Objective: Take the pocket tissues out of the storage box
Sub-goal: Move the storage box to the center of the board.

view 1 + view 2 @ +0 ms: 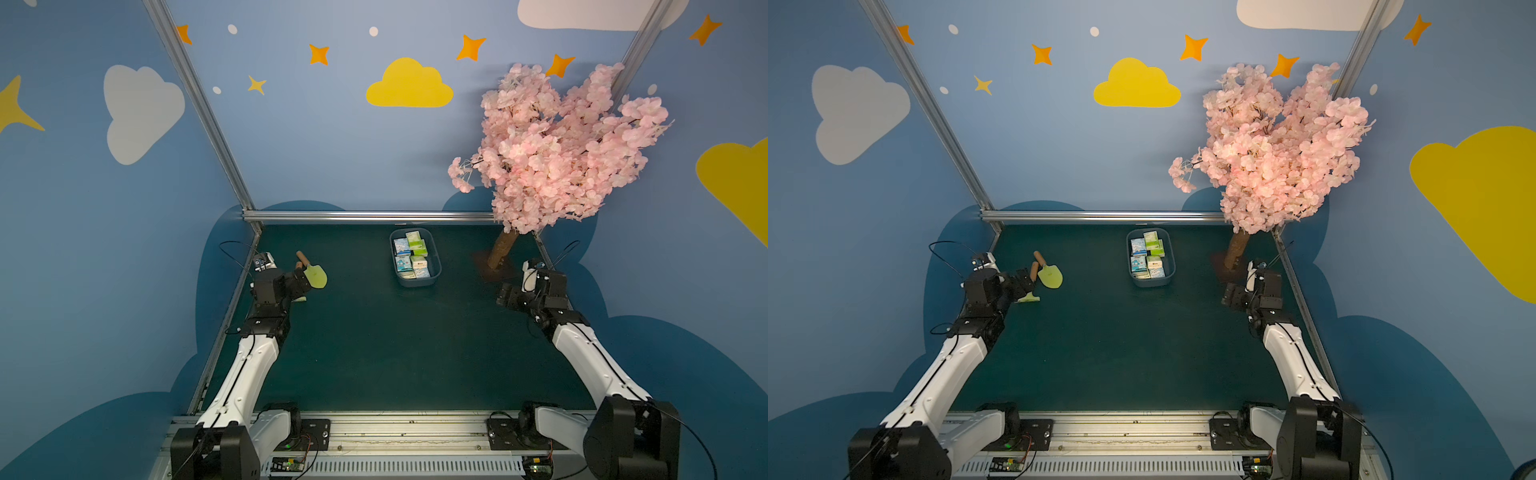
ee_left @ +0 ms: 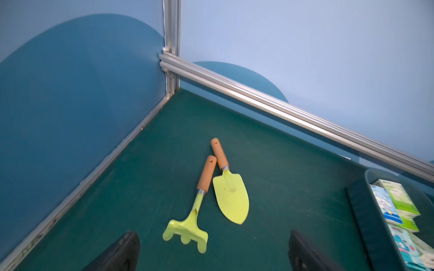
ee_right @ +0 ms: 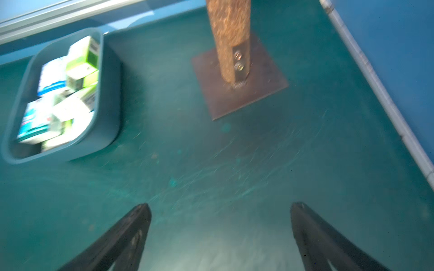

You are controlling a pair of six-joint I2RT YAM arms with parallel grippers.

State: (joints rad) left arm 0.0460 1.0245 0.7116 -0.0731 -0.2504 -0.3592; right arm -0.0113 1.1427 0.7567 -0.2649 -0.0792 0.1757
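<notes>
Left wrist view: left gripper [image 2: 212, 232] spread wide, nothing between the jaws, hanging over a lime rake [image 2: 187, 231] and trowel [image 2: 231, 199] that lie side by side. Right gripper [image 3: 220, 203] also spread and empty (frame is blurred), above bare green mat [image 3: 211, 164]. In both top views the storage box [image 1: 417, 283] sits toward the back wall, pocket tissues [image 1: 411, 255] packed inside, near the pink tree [image 1: 557, 145], well apart from both grippers.
</notes>
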